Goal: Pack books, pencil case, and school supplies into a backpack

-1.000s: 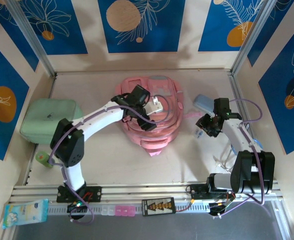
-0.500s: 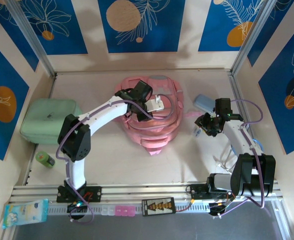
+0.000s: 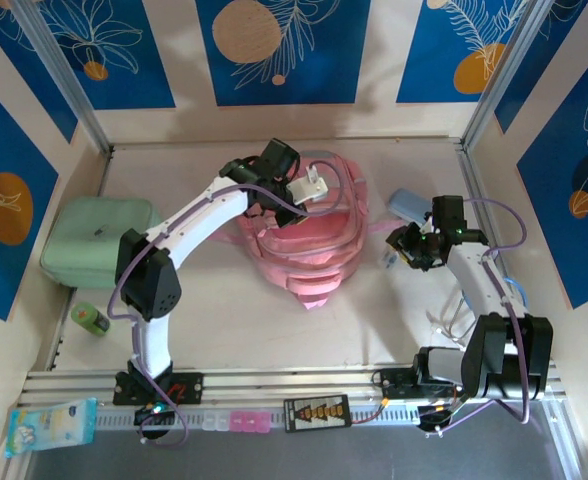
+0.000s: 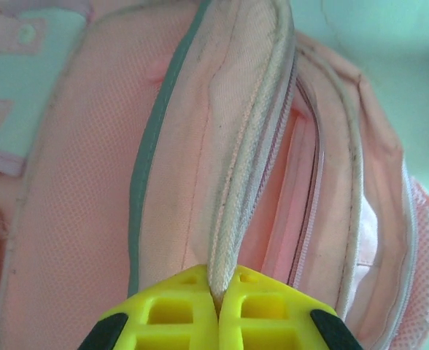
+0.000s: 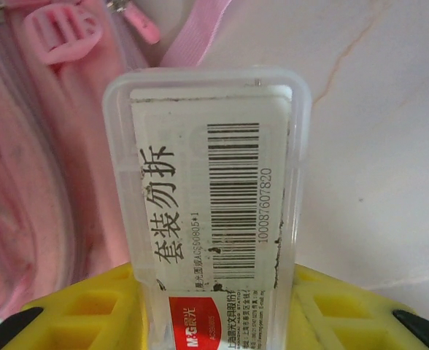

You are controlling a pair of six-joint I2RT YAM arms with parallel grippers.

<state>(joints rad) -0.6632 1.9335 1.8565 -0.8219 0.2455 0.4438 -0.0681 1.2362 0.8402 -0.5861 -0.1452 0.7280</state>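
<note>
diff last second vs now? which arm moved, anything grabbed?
The left gripper moved away from the arm bases across the backpack, and its jaws closed on the zipper edge of the opening. The right gripper shifted slightly beside the backpack, gripping the clear labelled box. Mint-green case unchanged.

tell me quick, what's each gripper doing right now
Left gripper: closed, pinching the zipper-edge flap of the pink backpack.
Right gripper: closed on a clear box with a barcode label.
</note>
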